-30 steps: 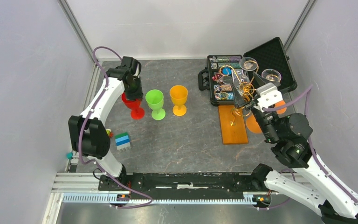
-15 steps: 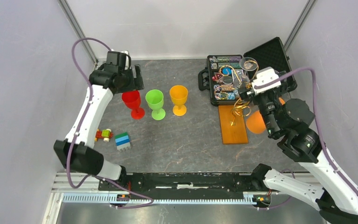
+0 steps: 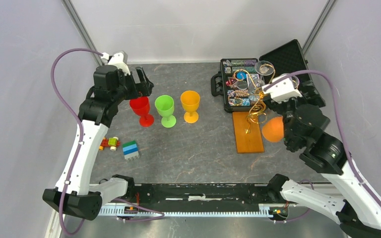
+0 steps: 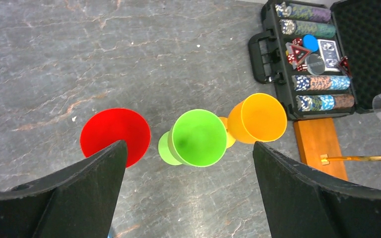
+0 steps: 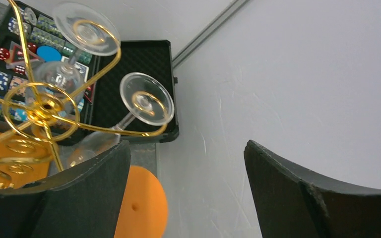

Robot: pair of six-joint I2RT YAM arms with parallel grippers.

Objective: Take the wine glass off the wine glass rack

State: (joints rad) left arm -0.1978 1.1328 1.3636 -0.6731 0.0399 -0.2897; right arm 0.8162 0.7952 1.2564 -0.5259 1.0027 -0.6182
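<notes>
The table (image 3: pixel 198 153) is grey like stone, and white walls (image 3: pixel 203 29) stand all round it. At the far right of the table is the wine glass rack (image 3: pixel 256 106). Two clear glasses hang upside down on it. The wine glass (image 5: pixel 146 101) closest to the right arm is hooked by its foot in a gold curl. The other glass (image 5: pixel 84 29) hangs farther back. Both are on the rack, just as they were a second ago, so the job is not done yet.

The right gripper (image 5: pixel 186 145) has moved. A second ago it was beside the gold wires. Now it is farther to the right, near the wine glass but not touching it. Its fingers are spread wider apart than before and hold nothing. I think it is getting ready to reach for that glass.

The left gripper (image 3: pixel 142 82) has moved too. A second ago it was down at the red cup (image 3: pixel 141 106). Now it is up above it, with its fingers wide apart and empty. The red cup stands by itself beside the green cup (image 3: pixel 165 105) and the yellow cup (image 3: pixel 190 101).

An orange round thing (image 3: pixel 273 129) sits just beside the rack's wooden base (image 3: pixel 248 133). The open black case (image 3: pixel 290 59) lies behind the rack.
</notes>
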